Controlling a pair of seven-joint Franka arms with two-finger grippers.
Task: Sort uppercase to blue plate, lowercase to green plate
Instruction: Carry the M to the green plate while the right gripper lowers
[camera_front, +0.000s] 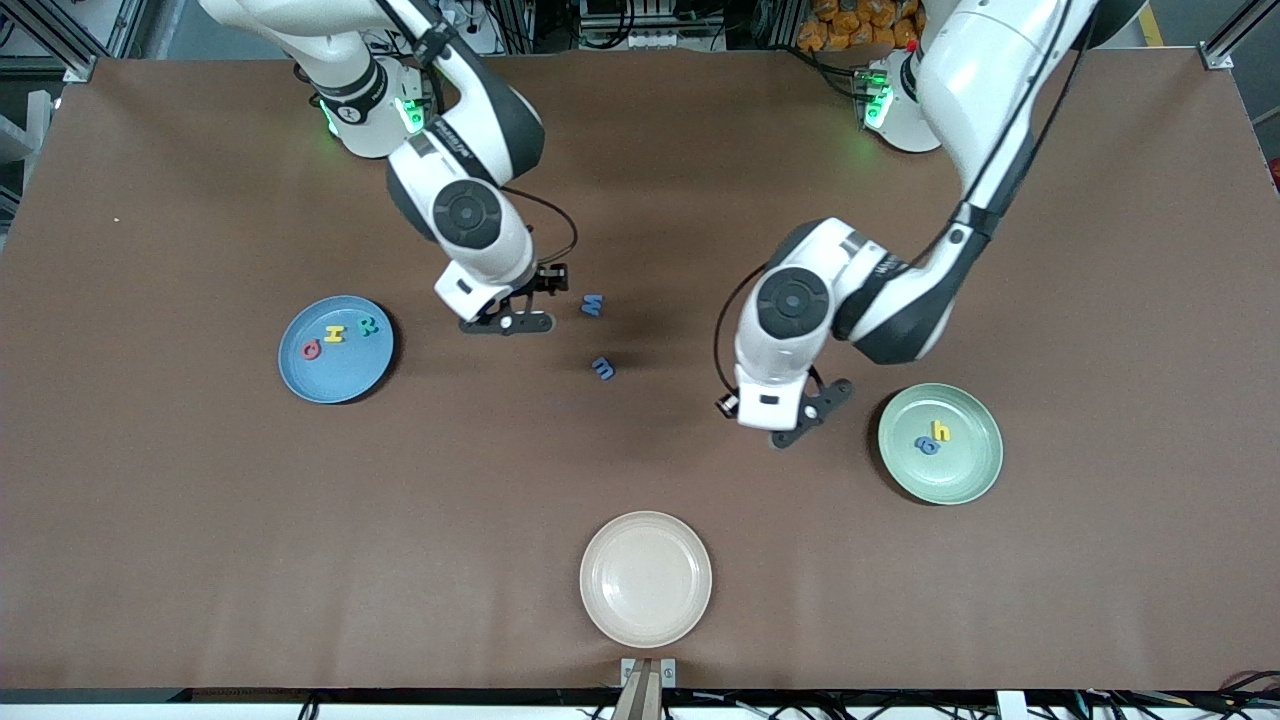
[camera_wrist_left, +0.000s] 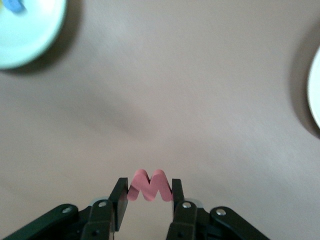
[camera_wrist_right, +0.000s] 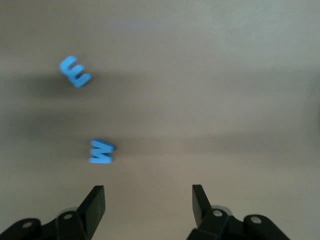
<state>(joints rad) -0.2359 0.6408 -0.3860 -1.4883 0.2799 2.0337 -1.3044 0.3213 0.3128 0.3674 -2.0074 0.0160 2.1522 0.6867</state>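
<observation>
The blue plate (camera_front: 335, 378) holds a red Q (camera_front: 311, 349), a yellow H (camera_front: 334, 334) and a teal R (camera_front: 369, 325). On the green plate (camera_front: 955, 475) lie a blue a-like letter (camera_front: 928, 444) and a yellow h (camera_front: 941, 431). A blue W (camera_front: 593, 305) and a blue m (camera_front: 603, 368) lie on the table's middle. My right gripper (camera_front: 510, 322) hangs open between the blue plate and the W (camera_wrist_right: 101, 151), nothing in it (camera_wrist_right: 148, 192). My left gripper (camera_front: 790, 425) is over the table beside the green plate, shut on the red w (camera_wrist_left: 150, 185).
A cream plate (camera_front: 646, 578) with nothing on it sits near the table's front edge. The left wrist view shows the green plate's rim (camera_wrist_left: 25, 30) and the cream plate's edge (camera_wrist_left: 316, 85) off to either side of bare brown table.
</observation>
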